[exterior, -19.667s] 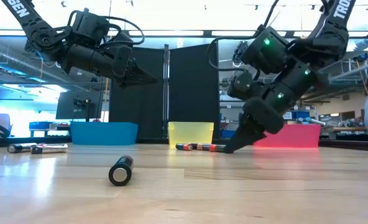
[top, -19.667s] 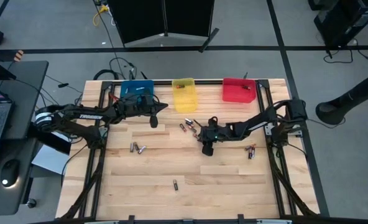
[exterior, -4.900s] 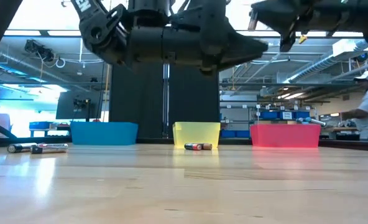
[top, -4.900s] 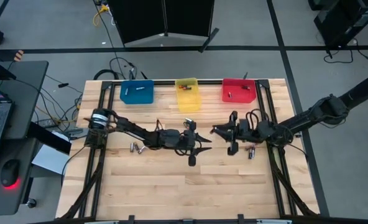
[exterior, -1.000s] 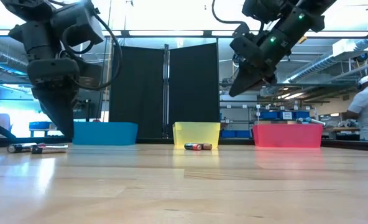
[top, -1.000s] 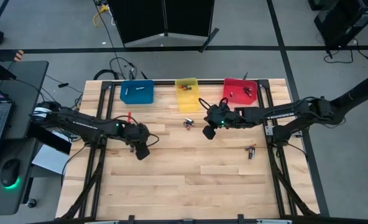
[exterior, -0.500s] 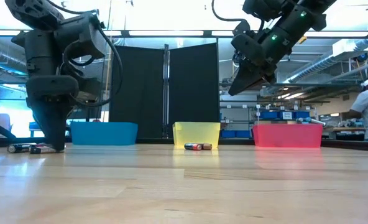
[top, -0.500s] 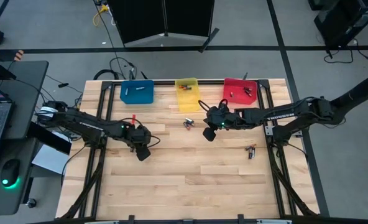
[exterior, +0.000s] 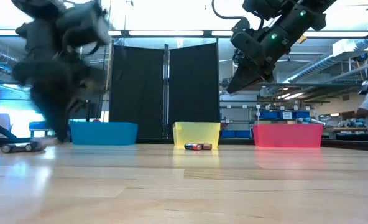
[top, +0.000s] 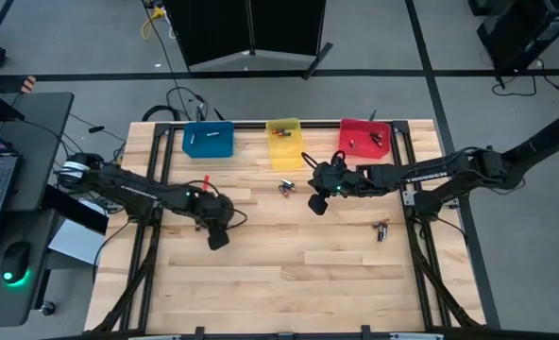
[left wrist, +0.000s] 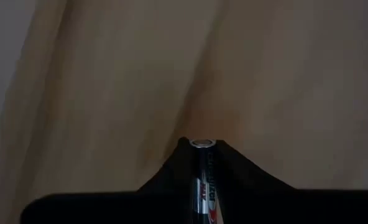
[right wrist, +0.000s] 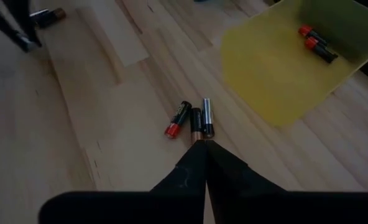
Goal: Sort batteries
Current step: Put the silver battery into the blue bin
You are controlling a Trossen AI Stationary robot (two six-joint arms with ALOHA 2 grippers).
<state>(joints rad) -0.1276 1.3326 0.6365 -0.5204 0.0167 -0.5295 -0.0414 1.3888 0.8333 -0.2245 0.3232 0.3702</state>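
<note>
Bright, even overhead light; ceiling strips glare white above both arms in low view. Left gripper heavily motion-blurred there; right gripper sharp, backlit. Left wrist view soft, table beyond fingers defocused. Table sheen ahead of low camera.

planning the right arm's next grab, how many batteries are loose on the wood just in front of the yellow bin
3: a cluster of batteries on the table before the yellow bin. One with a red end lies angled; a dark one and a silvery one lie side by side. Others may be hidden elsewhere.
</note>
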